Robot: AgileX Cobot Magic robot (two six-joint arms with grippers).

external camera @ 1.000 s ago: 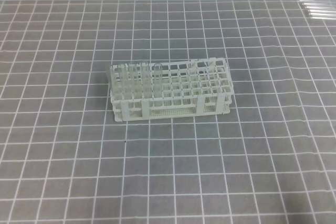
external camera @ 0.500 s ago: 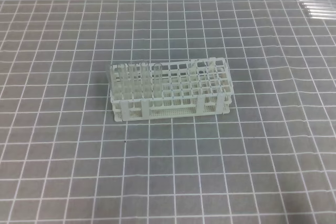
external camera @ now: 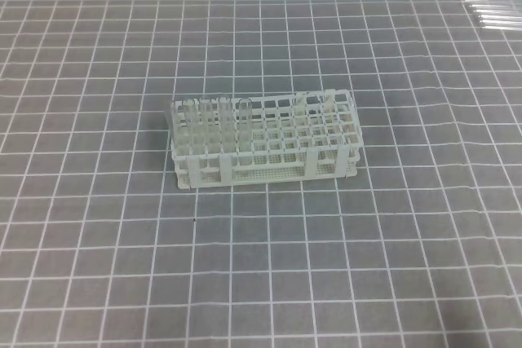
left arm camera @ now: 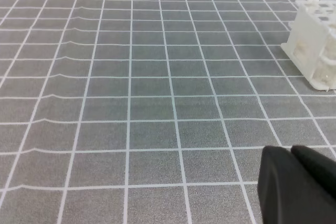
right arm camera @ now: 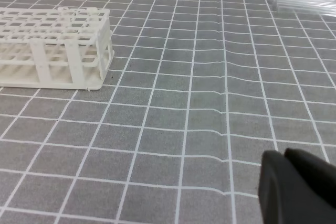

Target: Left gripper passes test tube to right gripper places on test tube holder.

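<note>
Nothing has shifted over the last second: the white plastic grid test tube holder [external camera: 265, 144] sits mid-mat, the spare clear glass test tubes [external camera: 493, 12] lie far right (untouched), and both black grippers, left [left arm camera: 300, 187] and right [right arm camera: 299, 190], wait closed and empty, so the handover hasn't begun

A white test tube holder [external camera: 265, 143] stands near the middle of the counter [external camera: 98, 266], which is covered by a grey mat with white grid lines. Clear tubes [external camera: 204, 124] stand upright in its left holes. More loose tubes [external camera: 493, 12] lie together at the far right corner.
</note>
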